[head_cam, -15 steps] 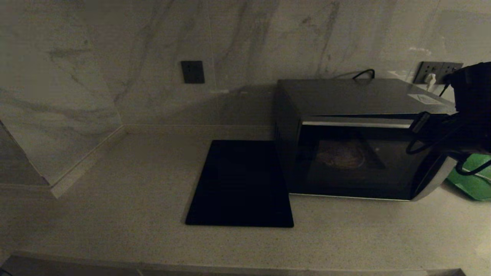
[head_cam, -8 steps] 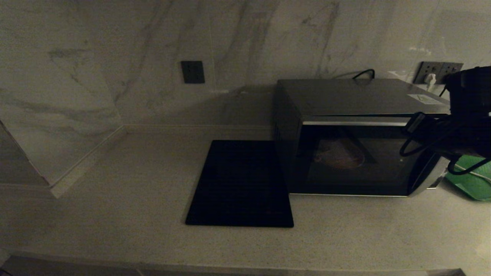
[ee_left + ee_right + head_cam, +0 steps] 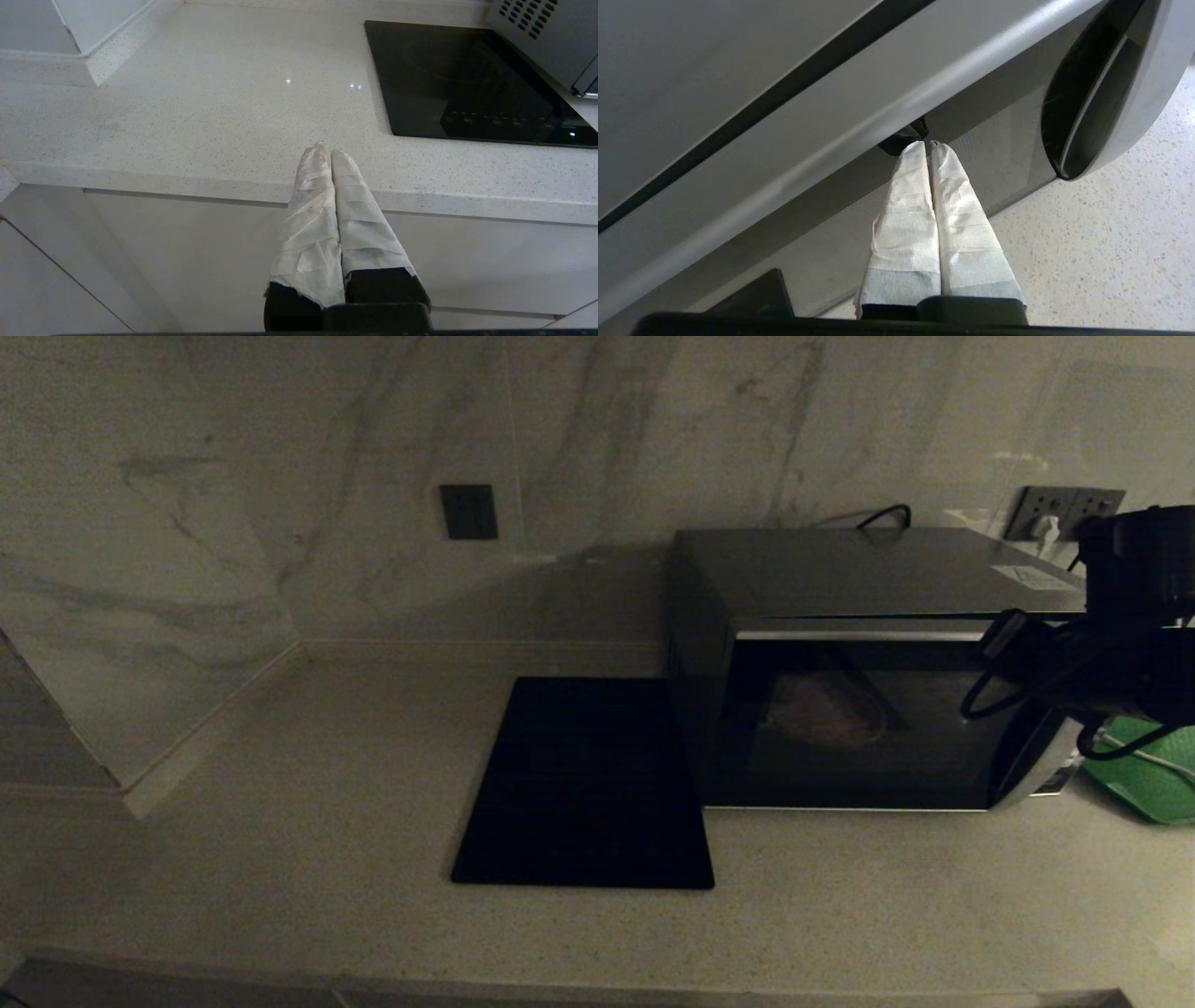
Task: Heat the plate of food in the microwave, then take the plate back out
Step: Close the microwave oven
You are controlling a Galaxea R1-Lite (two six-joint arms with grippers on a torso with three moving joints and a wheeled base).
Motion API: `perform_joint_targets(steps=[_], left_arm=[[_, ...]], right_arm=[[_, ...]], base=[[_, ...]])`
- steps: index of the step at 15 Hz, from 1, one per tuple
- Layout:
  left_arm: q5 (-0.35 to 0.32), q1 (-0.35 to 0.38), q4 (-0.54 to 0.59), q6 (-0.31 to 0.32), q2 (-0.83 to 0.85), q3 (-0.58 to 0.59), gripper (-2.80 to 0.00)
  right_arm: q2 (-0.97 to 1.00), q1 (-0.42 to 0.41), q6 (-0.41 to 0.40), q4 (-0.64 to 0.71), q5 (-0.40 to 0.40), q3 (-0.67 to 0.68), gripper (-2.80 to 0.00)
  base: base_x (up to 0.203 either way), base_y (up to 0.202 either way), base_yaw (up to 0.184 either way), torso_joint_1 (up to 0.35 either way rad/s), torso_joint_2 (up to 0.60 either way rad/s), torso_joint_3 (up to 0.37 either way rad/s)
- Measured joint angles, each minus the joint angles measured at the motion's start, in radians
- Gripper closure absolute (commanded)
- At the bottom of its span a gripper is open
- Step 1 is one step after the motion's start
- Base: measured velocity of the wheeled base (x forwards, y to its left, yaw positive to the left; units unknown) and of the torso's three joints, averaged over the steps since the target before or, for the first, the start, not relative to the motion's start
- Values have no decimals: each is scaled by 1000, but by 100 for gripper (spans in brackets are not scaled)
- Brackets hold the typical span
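1. Broadly, spans the lower half of the head view: pale speckled countertop (image 3: 280, 821), meeting a marbled wall (image 3: 233, 476) along the upper part of the frame.
2. Sits right of centre in the head view, on that counter: the microwave (image 3: 868, 579), dark-grey with a silver strip along the top of its dark glass door and curved silver trim at its right end; door looks slightly ajar from the body.
3. Lies flat just left of the microwave, at centre frame: black square cooktop (image 3: 583, 784), its right edge close beside the microwave's side.
4. Peeks out at the right edge of the head view, behind the dark arm: green tray (image 3: 1153, 784) on the counter.
5. Shows dimly through the door glass, inside the microwave: the plate of food (image 3: 826, 717), a pale round shape; details of the food too dark to tell.
6. Reaches the upper part of the door near its right end: right gripper (image 3: 928, 145), wrapped white fingers pressed together with nothing between them, tips at the glass just under the silver strip.
7. Hangs parked by the counter's front edge in the left wrist view: left gripper (image 3: 327, 151), wrapped fingers pressed together, gripping nothing.
8. Sits small on the wall at upper centre: dark wall plate (image 3: 469, 511).
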Motion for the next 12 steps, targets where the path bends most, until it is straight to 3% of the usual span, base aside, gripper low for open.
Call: perform_joint_targets(steps=[12], left_arm=[[0, 0, 0, 0, 0, 0, 0]], right_arm=[[39, -11, 17, -83, 36, 8, 0]], base=[[0, 0, 0, 0, 0, 0]])
